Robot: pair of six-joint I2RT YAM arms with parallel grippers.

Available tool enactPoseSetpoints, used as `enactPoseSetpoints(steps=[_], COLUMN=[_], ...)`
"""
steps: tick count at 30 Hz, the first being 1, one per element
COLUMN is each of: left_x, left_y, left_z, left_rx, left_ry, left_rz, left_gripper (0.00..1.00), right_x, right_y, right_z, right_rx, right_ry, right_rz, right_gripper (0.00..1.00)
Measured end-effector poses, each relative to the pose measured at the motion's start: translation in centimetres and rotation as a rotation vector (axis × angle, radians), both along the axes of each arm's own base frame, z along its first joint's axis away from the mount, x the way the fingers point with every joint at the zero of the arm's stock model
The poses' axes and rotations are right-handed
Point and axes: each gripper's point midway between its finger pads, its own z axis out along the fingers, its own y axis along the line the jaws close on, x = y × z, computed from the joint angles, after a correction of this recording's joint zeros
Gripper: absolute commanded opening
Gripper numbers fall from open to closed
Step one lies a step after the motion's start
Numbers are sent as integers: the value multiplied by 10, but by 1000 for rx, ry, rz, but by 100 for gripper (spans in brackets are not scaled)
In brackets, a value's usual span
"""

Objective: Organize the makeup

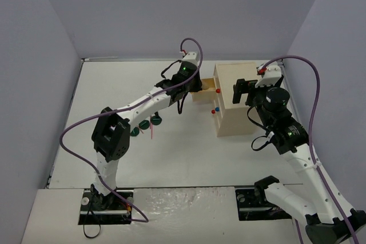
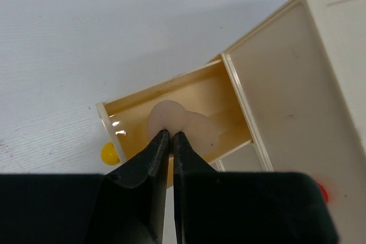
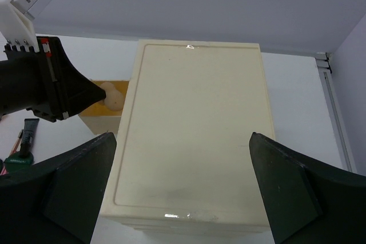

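My left gripper reaches into the pulled-out top drawer of the beige drawer box. Its jaws are closed on the edge of a pinkish makeup sponge with two round lobes, which lies inside the drawer. The sponge also shows in the right wrist view. My right gripper hovers wide open and empty over the box top. Dark green round compacts and a thin pink pencil lie on the table under the left arm. A black tube lies left of the box.
The open drawer has a yellow knob on its front. Red and blue knobs mark lower drawers. Grey walls enclose the white table at the back and both sides.
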Motion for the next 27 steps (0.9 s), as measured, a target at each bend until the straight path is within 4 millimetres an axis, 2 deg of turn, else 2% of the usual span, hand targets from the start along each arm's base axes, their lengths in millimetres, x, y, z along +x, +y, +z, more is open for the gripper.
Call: enactPoseSetpoints(steps=[4, 8, 10, 13, 16, 23, 25, 27], left_x=[-6, -9, -8, -5, -5, -4, -7, -19], left_y=[-11, -21, -24, -26, -25, -18, -7, 19], left_z=[1, 14, 23, 33, 35, 25, 21, 13], left_rx=[1, -11, -16, -25, -20, 27, 61, 131], left_ry=[-10, -37, -56, -77, -83, -70, -65, -43], left_rz=[-26, -47, -55, -56, -54, -37, -11, 32], left_gripper=[2, 25, 41, 51, 55, 58, 59, 59], right_x=[0, 0, 0, 0, 0, 0, -1, -1], right_y=[0, 0, 0, 0, 0, 0, 0, 0], right_z=[-2, -2, -3, -3, -3, -3, -2, -1], right_rx=[-1, -1, -1, -1, -1, -2, 0, 1], right_ry=[4, 5, 5, 4, 5, 5, 2, -1], right_rz=[0, 0, 0, 0, 0, 0, 0, 1], right_gripper=[100, 100, 100, 100, 100, 100, 100, 100])
